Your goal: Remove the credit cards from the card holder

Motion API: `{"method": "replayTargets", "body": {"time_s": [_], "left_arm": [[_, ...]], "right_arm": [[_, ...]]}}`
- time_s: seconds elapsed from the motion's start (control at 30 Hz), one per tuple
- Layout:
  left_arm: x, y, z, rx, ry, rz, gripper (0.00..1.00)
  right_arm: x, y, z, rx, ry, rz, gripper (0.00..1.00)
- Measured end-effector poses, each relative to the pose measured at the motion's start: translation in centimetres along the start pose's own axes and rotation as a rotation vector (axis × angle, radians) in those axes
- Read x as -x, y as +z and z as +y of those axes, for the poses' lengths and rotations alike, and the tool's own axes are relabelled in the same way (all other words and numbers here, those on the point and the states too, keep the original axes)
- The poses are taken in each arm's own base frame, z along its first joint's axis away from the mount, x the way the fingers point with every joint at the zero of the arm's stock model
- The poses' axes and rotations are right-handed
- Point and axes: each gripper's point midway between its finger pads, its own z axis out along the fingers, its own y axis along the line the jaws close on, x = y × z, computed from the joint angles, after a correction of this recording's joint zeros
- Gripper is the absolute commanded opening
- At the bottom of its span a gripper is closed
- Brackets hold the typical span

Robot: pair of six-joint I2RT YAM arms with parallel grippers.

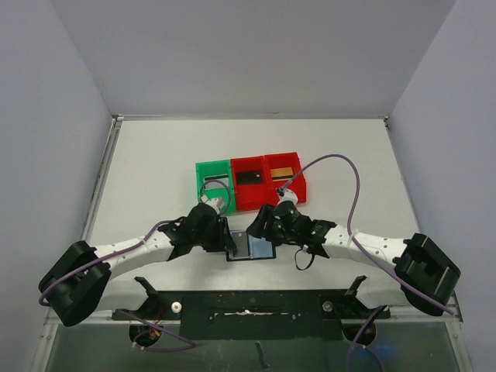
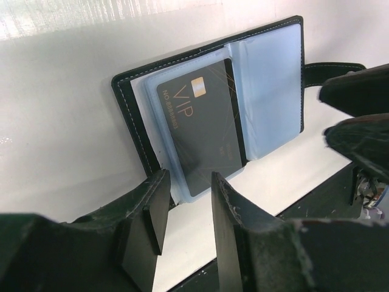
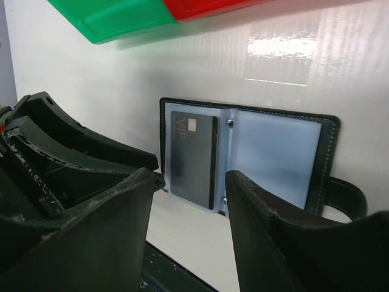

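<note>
Two black two-finger grippers, left [image 2: 189, 188] and right [image 3: 191, 182], hang empty with jaws apart beside the flat black bifold card holder [image 2: 130, 109], which lies open on the white table [image 2: 61, 121]. One dark, glossy VIP credit card [image 2: 203, 131] sits in its slick grey-blue sleeve. Best to pin the stitched cover, pinch only the thin card, and slide it straight out.

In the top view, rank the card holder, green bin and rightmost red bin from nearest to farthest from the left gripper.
1. The card holder, right beside the left gripper, near edge.
2. The green bin, just behind it, leftmost.
3. The rightmost red bin, farthest, back right.
</note>
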Motion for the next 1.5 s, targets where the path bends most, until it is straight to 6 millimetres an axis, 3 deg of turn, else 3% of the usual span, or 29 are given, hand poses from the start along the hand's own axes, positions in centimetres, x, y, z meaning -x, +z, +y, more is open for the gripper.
{"method": "replayTargets", "body": {"time_s": [0.3,0.93,1.17,1.5], "left_arm": [[0.9,-0.9,-0.7,-0.019,-0.019,-0.044,0.35],[0.4,-0.5,-0.5,-0.011,-0.037,-0.022,0.35],[0.3,0.0,-0.4,0.001,-0.04,-0.001,0.35],[0.9,0.6,-1.0,0.005,-0.029,0.006,0.32]], "right_arm": [[-1.4,2.1,1.5,0.093,0.026,0.062,0.38],[-3.3,4.5,-1.1,0.06,0.115,0.161,0.26],[-3.4,4.6,-1.2,0.074,0.132,0.169,0.19],[-4.0,4.2,-1.5,0.115,0.164,0.19,0.22]]}}
